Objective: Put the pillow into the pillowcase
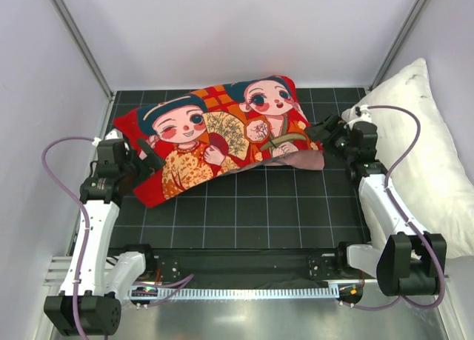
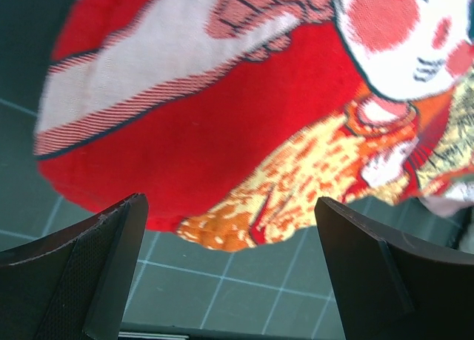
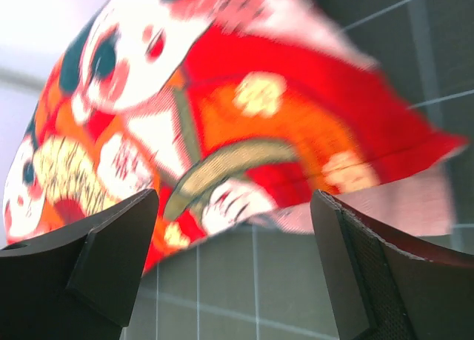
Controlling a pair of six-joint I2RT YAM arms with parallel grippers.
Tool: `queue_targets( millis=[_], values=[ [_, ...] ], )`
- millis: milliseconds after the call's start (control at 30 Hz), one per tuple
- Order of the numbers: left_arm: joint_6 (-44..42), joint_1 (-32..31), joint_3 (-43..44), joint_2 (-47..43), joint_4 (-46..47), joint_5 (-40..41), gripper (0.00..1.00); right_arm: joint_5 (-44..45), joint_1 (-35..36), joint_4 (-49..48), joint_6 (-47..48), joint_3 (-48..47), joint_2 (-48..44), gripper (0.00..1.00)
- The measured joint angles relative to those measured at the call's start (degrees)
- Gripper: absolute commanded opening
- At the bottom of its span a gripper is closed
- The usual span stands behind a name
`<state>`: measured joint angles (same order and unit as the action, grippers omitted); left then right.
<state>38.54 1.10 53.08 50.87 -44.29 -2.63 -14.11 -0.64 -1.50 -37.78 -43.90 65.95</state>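
Observation:
The red pillowcase (image 1: 222, 132) with two cartoon children lies empty across the back of the black grid mat (image 1: 259, 207). A faded pink flap (image 1: 300, 161) shows at its right end. The pillow is in plain view; it lies outside the case. My left gripper (image 1: 150, 155) stands open at the case's near left corner, with the red and orange cloth (image 2: 222, 155) just beyond its tips (image 2: 229, 201) and nothing between them. My right gripper (image 1: 326, 135) is open at the right end. In its wrist view the pillowcase (image 3: 244, 125) lies just past the fingertips (image 3: 235, 195), over bare mat.
The white pillow (image 1: 429, 155) with dark-speckled edges leans against the right wall, off the mat. White walls and metal posts (image 1: 81, 44) close in the back and sides. Bare mat lies between the case and the arm bases.

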Motion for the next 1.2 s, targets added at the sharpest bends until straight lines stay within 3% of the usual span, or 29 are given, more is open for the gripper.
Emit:
queue_targets(
  millis=[100, 267, 367, 533, 633, 733, 1033, 1200],
  values=[
    [-0.09, -2.36, -0.68, -0.2, 0.74, -2.67, 0.98, -2.71, 3.34, -0.26, 0.87, 0.44, 0.28, 0.89],
    [0.0, -11.76, -1.09, -0.81, 0.63, -2.75, 0.98, -4.61, 6.95, -0.83, 2.16, 0.39, 1.38, 0.88],
    [0.15, -16.33, -1.09, -0.83, 0.24, -1.75, 0.99, -5.2, 7.32, -0.59, 2.78, 0.39, 2.29, 0.94],
    [-0.26, -17.99, -2.54, -6.6, -0.37, -0.35, 1.0, -6.71, 8.22, 0.13, 4.81, 1.36, -0.09, 0.96],
    [-2.12, -18.03, -2.75, -15.04, -0.5, 0.48, 1.0, -7.82, 8.46, 0.28, 6.62, 5.2, -7.63, 0.97],
    [-4.85, -18.05, -2.51, -22.49, -0.52, 1.77, 1.0, -8.35, 8.46, 1.36, 9.01, 10.75, -21.46, 0.97],
    [-8.81, -18.14, -2.69, -30.93, -0.46, 1.44, 1.0, -3.1, 8.46, 10.56, 13.97, 17.49, -60.13, 0.97],
    [-9.09, -18.14, -4.68, -36.28, 0.26, 1.31, 1.0, -1.53, 8.46, 16.37, 13.46, 18.12, -65.46, 0.97]
  ],
)
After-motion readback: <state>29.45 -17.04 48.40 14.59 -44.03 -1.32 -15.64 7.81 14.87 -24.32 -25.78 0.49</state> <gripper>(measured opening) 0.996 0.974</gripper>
